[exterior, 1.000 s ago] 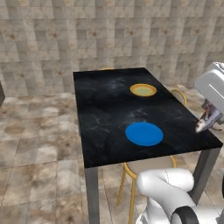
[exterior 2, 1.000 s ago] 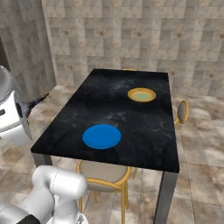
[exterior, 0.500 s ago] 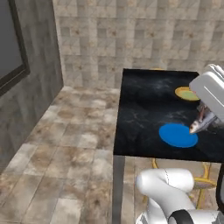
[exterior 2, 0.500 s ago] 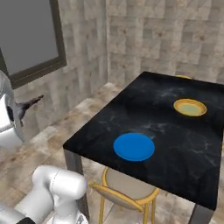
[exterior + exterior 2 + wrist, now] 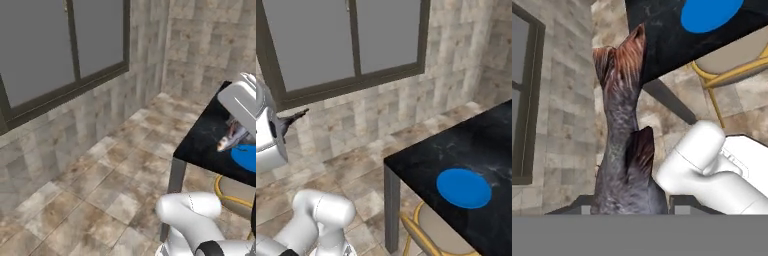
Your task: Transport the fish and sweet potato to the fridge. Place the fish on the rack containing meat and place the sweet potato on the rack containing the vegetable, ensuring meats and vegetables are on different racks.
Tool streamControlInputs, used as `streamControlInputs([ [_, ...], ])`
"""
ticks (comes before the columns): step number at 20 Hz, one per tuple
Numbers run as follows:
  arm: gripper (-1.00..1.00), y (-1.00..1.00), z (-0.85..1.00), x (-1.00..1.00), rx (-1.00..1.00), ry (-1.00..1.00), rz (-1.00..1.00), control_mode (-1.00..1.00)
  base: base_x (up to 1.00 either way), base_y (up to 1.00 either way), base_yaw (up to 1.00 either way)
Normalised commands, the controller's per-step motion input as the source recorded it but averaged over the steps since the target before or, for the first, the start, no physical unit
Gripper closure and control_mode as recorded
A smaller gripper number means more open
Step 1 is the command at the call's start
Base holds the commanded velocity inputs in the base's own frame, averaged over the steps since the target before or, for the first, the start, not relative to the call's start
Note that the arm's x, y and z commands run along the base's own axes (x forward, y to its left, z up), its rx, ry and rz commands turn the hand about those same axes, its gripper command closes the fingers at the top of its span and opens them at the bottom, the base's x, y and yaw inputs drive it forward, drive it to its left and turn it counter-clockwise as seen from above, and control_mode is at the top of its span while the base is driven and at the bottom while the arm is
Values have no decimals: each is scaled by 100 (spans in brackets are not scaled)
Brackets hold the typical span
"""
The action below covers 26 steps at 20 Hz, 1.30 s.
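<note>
The fish [image 5: 623,165], silver-grey with a reddish-brown tail, stands between the fingertips of my gripper [image 5: 629,206], which is shut on its body. Its tail points away from the hand toward the table corner. From the left base camera the fish [image 5: 229,141] hangs slanted under my gripper [image 5: 234,132], just over the table's near edge. In the right base view the white gripper [image 5: 287,121] sticks out at the far left with the fish tail [image 5: 300,114] at its tip. The sweet potato, the fridge and its racks are out of view.
A black table [image 5: 456,150] carries a blue plate [image 5: 463,187] near its corner, and a yellow chair [image 5: 423,232] is tucked beneath. A dark-framed window [image 5: 60,50] sits in the stone wall on the left. Tiled floor [image 5: 110,170] lies open between wall and table.
The whole picture has swung as the base turns: the table slid to the right edge and the window wall came into view. The fish stays in the shut gripper.
</note>
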Motion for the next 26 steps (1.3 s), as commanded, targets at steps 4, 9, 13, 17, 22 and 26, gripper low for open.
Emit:
streamControlInputs([
  [4, 100, 0, 0, 0, 0, 0, 0, 100, -79, 100, 53],
  [9, 100, 0, 0, 0, 0, 0, 0, 100, -79, 100, 52],
  [13, 100, 0, 0, 0, 0, 0, 0, 100, -52, 100, 60],
  [17, 100, 0, 0, 0, 0, 0, 0, 100, -11, 100, 69],
  [22, 100, 0, 0, 0, 0, 0, 0, 100, 14, 70, 81],
  [26, 100, 0, 0, 0, 0, 0, 0, 100, 19, 1, 98],
])
